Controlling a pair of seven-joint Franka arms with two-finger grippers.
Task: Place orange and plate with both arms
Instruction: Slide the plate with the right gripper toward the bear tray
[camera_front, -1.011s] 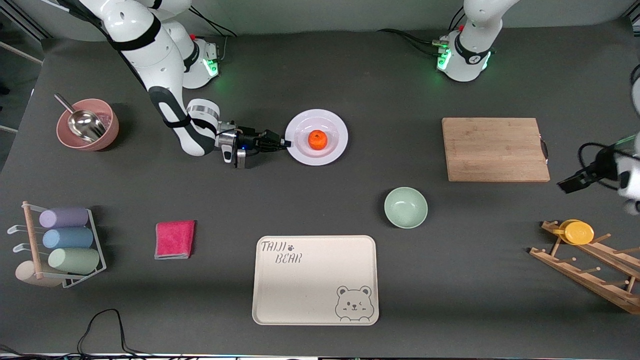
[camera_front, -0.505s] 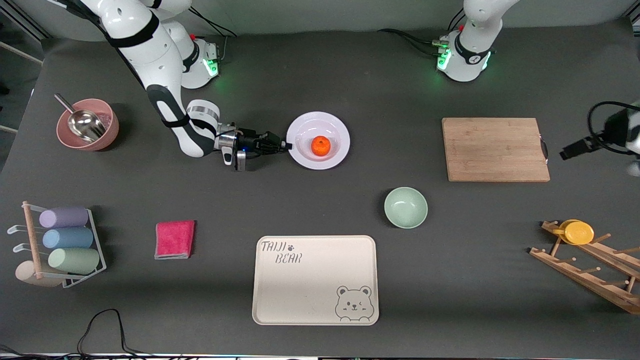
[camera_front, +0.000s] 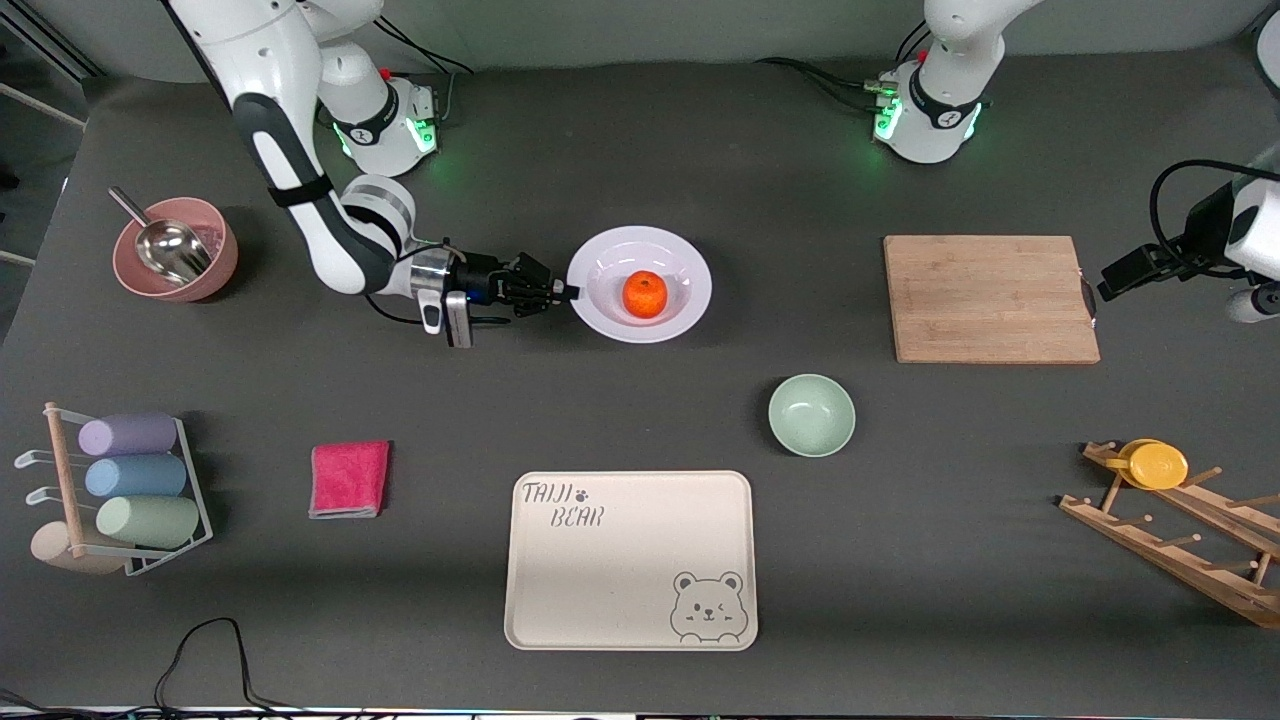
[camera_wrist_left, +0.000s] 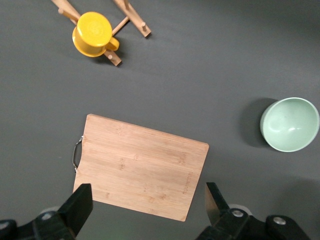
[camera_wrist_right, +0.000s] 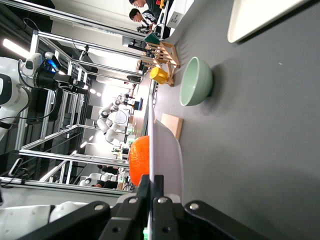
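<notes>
My right gripper (camera_front: 562, 292) pinches the white plate's (camera_front: 690, 270) rim, the orange (camera_front: 645, 295) on it. My left gripper (camera_wrist_left: 145, 212) hangs wide open over the cutting board (camera_front: 988, 298), waiting.

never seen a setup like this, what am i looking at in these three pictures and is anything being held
Two white robot arms stand at a dark table. The big picture looks down from a high camera facing them; the other two come from cameras on each arm's wrist. The right gripper is shut on the rim of the plate, and the orange sits on that plate. The left gripper is open, holds nothing, and hangs at the cutting board's edge toward its end of the table; its wrist view looks down on that board. Also on the table: a green bowl, a bear tray, a pink cloth.
</notes>
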